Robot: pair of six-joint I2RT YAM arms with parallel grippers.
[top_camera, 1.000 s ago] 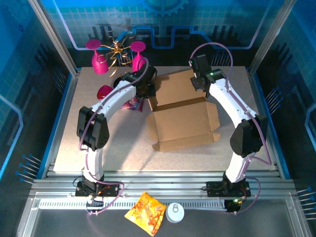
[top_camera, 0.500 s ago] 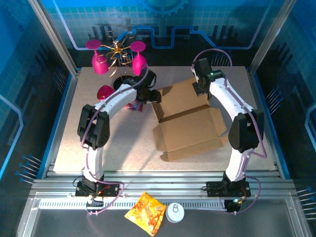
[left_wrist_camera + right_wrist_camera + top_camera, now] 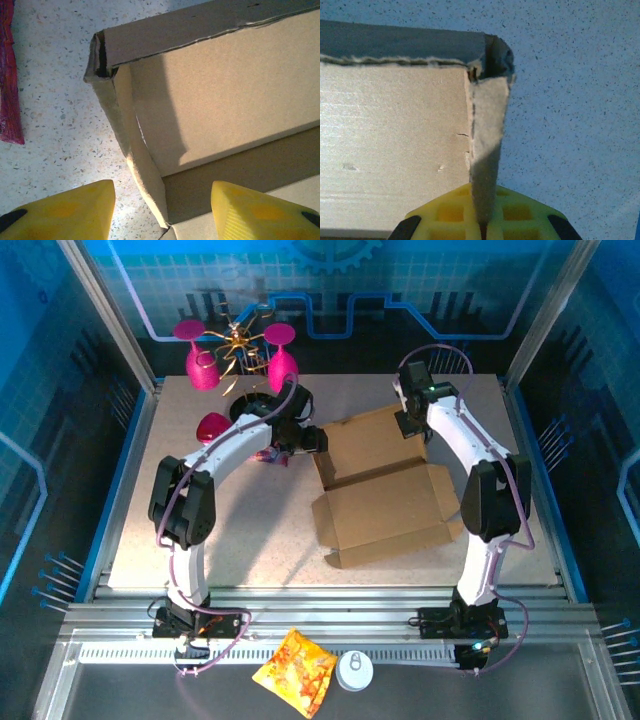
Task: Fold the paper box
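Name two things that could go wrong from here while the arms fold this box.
The right gripper pinches a thin side wall of the paper box; pulling may tear its frayed corner. The left gripper is open astride the opposite wall, which bows and might buckle or slip free when the fingers close.

White shells and black joints on left arm point(image 3: 228, 443) and right arm point(image 3: 455, 435), purple cables point(image 3: 437, 345) looping alongside. Yellow left fingers point(image 3: 65, 210) with black marks; yellow right fingers point(image 3: 447, 212) waffle-gridded.
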